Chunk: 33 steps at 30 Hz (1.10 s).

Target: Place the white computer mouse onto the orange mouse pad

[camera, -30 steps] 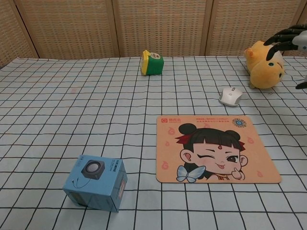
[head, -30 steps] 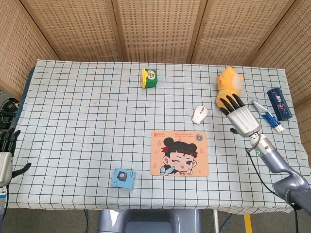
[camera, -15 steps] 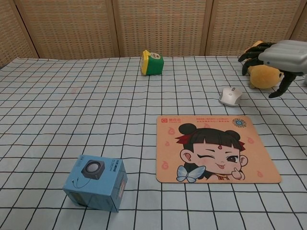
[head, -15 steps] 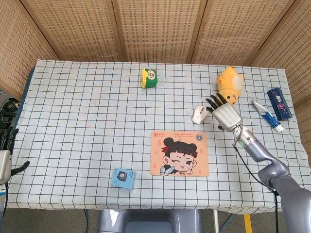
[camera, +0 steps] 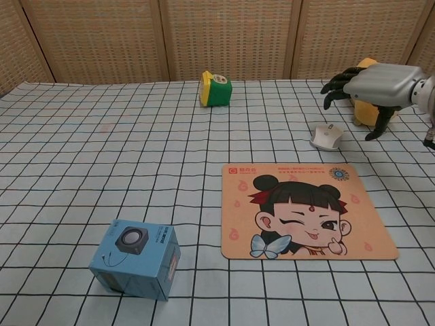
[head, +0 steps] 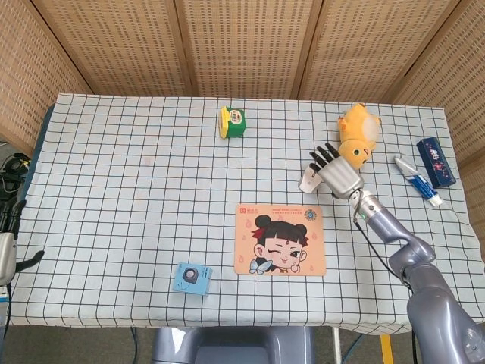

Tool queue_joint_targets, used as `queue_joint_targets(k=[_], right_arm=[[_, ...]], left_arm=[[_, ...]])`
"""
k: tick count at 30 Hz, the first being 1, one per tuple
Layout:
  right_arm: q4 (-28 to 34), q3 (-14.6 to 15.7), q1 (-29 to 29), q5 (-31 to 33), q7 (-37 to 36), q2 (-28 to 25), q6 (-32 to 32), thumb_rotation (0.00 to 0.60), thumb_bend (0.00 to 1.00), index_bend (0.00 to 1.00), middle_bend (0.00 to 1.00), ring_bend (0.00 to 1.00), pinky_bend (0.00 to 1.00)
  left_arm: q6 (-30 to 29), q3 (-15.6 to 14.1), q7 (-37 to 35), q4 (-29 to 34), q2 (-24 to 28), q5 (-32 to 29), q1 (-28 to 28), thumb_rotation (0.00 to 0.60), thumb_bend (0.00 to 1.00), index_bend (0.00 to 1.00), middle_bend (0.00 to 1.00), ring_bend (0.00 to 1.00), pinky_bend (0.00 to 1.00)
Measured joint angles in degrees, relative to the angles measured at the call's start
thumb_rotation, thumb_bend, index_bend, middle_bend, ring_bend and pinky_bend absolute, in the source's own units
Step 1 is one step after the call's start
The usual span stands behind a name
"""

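Observation:
The white computer mouse [camera: 327, 136] lies on the checked cloth just beyond the far right corner of the orange mouse pad [camera: 306, 210], which bears a cartoon girl's face. In the head view the mouse [head: 308, 182] is partly covered by my right hand [head: 334, 174]. That right hand [camera: 370, 83] hovers above the mouse with its fingers spread and nothing in it. The pad [head: 279, 239] lies bare. My left hand [head: 6, 249] hangs at the table's left edge, fingers apart, holding nothing.
A yellow plush toy [head: 359, 131] sits right behind my right hand. A green and yellow box [head: 233, 121] stands at the back, a blue speaker box [head: 192, 278] near the front left. A tube [head: 415, 181] and a dark blue box [head: 435, 161] lie at the far right.
My right hand has moved left from beside the plush toy until it is over the mouse. The mouse and pad have not moved. My left hand has sunk slightly.

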<state>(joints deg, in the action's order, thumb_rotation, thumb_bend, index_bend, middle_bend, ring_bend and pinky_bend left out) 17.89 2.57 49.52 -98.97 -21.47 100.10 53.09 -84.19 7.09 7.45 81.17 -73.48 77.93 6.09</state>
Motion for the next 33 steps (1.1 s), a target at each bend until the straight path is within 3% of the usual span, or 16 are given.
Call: queue_joint_targets(k=[13, 33], right_arm=[[-5.34, 3.38, 0.88, -1.06, -3.57, 3.00, -1.85, 0.600, 0.21, 0.31, 0.17, 0.06, 0.11], [-9.33, 4.21, 3.14, -0.05, -3.54, 6.69, -5.18, 0.600, 0.21, 0.32, 0.19, 0.06, 0.11]], left_arm=[[0.14, 0.23, 1.19, -0.43, -0.53, -0.74, 0.26, 0.600, 0.00, 0.00, 0.00, 0.00, 0.00], [2.20, 0.39, 1.71, -1.87, -1.34, -2.40, 1.08, 0.600, 0.00, 0.00, 0.00, 0.00, 0.00]])
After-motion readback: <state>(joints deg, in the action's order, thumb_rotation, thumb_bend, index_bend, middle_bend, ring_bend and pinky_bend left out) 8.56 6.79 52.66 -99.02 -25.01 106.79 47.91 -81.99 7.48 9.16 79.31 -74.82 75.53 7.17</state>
